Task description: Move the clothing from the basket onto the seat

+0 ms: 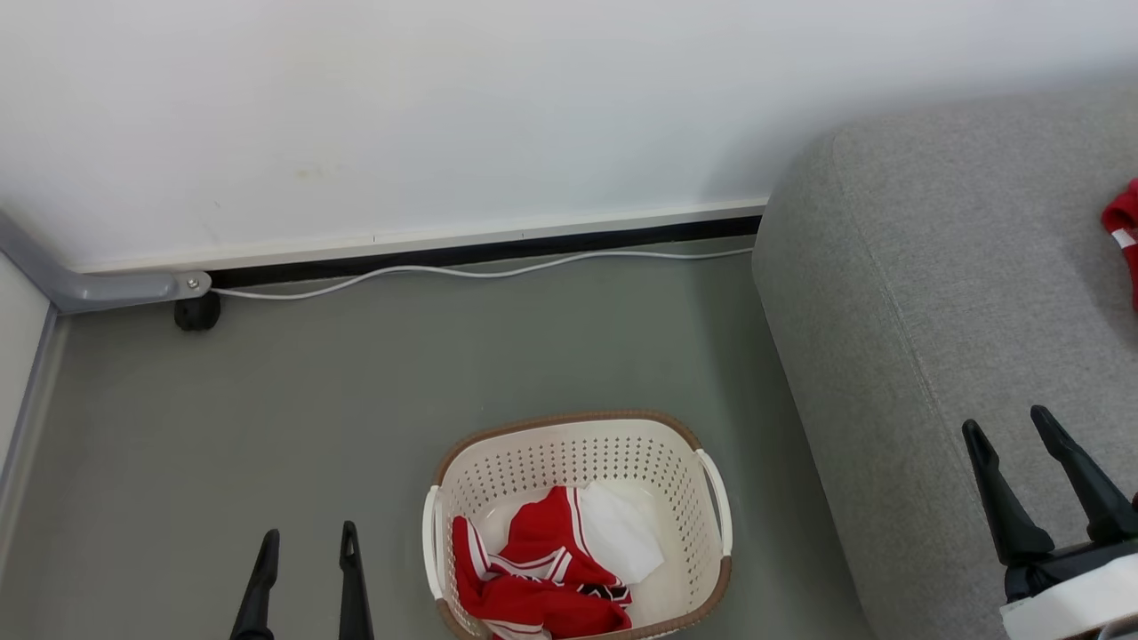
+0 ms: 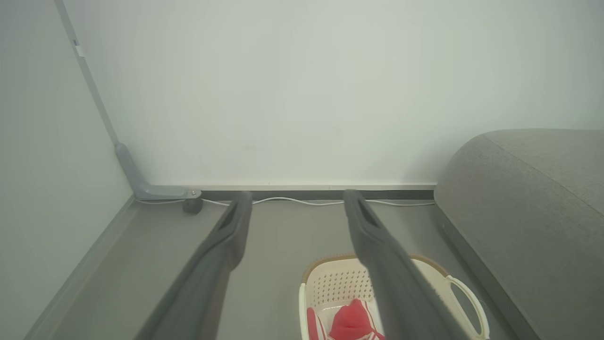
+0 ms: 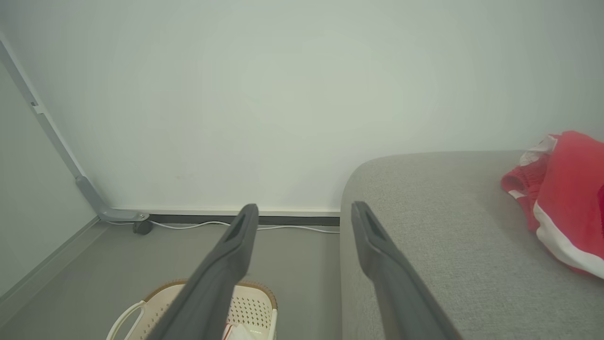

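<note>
Grey-green floor [image 1: 267, 427] runs to a white wall [image 1: 444, 116], with a white cable [image 1: 462, 271] along the skirting. The left gripper [image 1: 309, 531] hangs over the floor, fingers spread with nothing between them, just left of the basket [image 1: 569, 418]. The right gripper [image 1: 1005, 420], likewise spread and empty, hovers over the front part of the seat [image 1: 933, 293]. Red clothing [image 1: 533, 578] with white trim lies crumpled in the basket. Another red piece [image 1: 1122, 222] lies on the seat, well apart from the right gripper
</note>
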### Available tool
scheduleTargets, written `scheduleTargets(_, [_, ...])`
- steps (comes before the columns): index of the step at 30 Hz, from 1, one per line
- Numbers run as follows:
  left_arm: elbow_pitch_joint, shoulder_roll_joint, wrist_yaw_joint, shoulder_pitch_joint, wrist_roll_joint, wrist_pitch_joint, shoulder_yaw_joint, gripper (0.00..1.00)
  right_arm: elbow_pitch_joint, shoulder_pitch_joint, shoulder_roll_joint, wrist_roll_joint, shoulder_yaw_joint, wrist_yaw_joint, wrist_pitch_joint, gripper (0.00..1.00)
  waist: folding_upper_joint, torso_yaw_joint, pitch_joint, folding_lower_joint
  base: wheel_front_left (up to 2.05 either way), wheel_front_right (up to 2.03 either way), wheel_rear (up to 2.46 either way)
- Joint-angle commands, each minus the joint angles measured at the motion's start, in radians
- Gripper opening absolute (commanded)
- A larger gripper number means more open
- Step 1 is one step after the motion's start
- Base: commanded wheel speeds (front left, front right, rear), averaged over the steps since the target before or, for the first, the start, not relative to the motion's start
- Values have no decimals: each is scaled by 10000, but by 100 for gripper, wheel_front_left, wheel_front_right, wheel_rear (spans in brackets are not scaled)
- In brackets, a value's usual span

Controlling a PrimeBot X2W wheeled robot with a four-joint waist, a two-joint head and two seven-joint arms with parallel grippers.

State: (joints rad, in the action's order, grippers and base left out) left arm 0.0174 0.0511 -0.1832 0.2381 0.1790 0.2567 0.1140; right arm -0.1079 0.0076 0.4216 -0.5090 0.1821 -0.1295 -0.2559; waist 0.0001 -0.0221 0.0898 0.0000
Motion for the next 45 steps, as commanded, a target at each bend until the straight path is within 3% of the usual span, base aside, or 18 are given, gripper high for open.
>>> scheduleTargets(1, [294, -7, -178, -298, 48, 51, -147, 100, 355, -314, 407, -112, 150, -12, -59, 100, -1, -3, 241, 0, 0, 0, 0])
scheduleTargets(4, [314, -8, -373, -401, 22, 51, 143, 100, 543, -352, 541, -205, 193, -12, -59, 100, -1, 2, 507, 0, 0, 0, 0])
scheduleTargets(14, [195, -8, -1621, -1489, -27, 51, 1798, 100, 1620, -637, 1449, -785, 166, -12, -59, 100, -1, -82, 2269, 0, 0, 0, 0])
scheduleTargets(15, [118, -8, -1935, -1839, -20, 51, 2220, 100, 1816, -707, 1659, -929, 124, -12, -59, 100, -1, -92, 2709, 0, 0, 0, 0])
scheduleTargets(20, [-237, -8, -2618, -2947, 144, 51, 3178, 100, 2407, -938, 2175, -1182, 3, -12, -59, 100, -1, -107, 3886, 0, 0, 0, 0])
scheduleTargets(25, [-728, -8, -3059, -4152, 364, 51, 3899, 100, 3002, -1246, 2611, -1355, -55, -12, -59, 100, -1, -105, 5031, 0, 0, 0, 0])
scheduleTargets(32, [-1659, -8, -3404, -5734, 802, 51, 4850, 100, 3619, -1653, 2992, -1407, -24, -12, -59, 100, -1, -67, 6406, 0, 0, 0, 0])
scheduleTargets(36, [-2307, -8, -3340, -6429, 1051, 51, 5201, 100, 3856, -1760, 3094, -1381, -78, -12, -59, 100, -1, -73, 6929, 0, 0, 0, 0])
scheduleTargets(45, [-5154, -9, -2909, -8670, 1968, 51, 6518, 100, 4478, -2064, 3319, -1205, 96, -12, -59, 100, -1, -256, 8006, 0, 0, 0, 0])
